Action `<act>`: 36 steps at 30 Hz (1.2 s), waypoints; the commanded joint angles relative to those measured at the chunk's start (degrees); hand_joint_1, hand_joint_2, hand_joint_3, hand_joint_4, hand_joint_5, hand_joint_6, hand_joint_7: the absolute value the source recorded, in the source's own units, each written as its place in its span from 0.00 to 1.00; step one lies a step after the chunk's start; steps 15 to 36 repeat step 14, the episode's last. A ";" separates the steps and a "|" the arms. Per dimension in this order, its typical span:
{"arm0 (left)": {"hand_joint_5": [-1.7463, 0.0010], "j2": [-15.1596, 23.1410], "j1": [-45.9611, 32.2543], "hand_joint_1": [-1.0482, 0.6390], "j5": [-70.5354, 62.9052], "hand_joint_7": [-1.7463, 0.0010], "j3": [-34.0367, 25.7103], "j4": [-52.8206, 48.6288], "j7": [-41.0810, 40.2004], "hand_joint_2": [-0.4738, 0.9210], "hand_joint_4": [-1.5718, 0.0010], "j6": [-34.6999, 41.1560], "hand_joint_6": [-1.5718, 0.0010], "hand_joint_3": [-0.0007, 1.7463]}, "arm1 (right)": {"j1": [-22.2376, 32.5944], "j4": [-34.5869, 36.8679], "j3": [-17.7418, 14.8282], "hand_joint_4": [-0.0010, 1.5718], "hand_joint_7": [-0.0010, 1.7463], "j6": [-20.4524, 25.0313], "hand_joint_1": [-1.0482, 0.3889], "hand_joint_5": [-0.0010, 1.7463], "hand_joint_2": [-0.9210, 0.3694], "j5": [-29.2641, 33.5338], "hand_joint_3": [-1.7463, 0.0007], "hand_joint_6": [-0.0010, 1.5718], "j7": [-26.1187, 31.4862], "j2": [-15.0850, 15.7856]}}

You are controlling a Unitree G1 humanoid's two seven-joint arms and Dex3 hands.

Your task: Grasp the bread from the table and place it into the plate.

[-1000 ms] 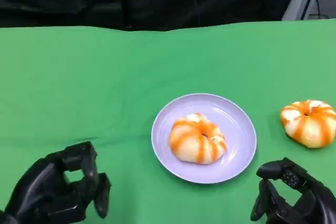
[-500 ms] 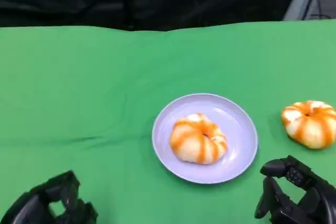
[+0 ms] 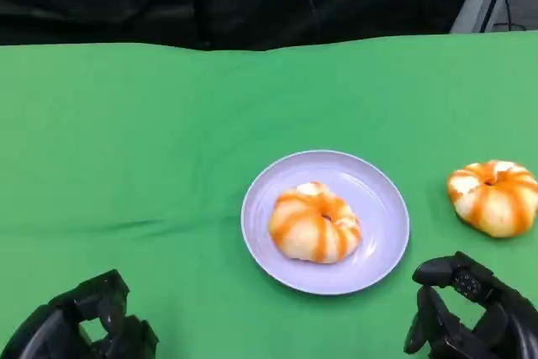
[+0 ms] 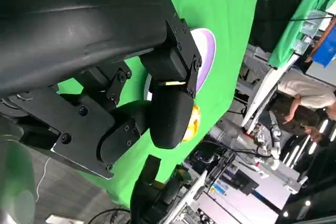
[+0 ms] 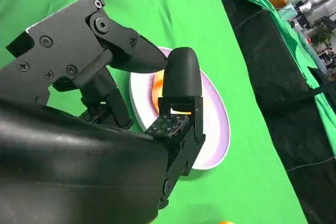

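Green cloth table, black curtain behind. One glazed ring bread sits in the lavender plate ahead of the right hand; a second bread lies on the cloth just beyond those fingers. Both hands cut off by the frame edge, left hand included: fingers curled, nothing visibly held, grip hard to judge.

Both the left hand and right hand are matte black, blocky-fingered, with small screws on angular plates and rounded shells.
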State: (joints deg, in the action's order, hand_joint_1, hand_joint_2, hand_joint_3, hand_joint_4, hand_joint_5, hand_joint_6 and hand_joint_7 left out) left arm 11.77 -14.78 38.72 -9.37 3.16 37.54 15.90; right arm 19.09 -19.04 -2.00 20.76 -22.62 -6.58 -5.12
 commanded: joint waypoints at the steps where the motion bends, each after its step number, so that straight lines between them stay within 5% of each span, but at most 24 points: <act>1: 0.00 0.39 -0.17 0.55 -0.17 0.04 -0.53 0.21 0.46 0.73 0.39 0.48 0.45 0.68 | 0.56 -1.24 -0.54 0.55 0.81 0.88 0.61 1.00 0.32 -0.34 0.36 0.53 0.60 0.60; 36: 0.00 0.21 -0.35 0.54 -0.94 0.05 -0.10 0.00 1.26 0.73 0.39 -0.62 0.45 0.67 | 0.87 -1.43 -0.70 0.54 0.81 0.72 0.61 1.00 0.31 -0.27 0.37 0.52 0.30 0.64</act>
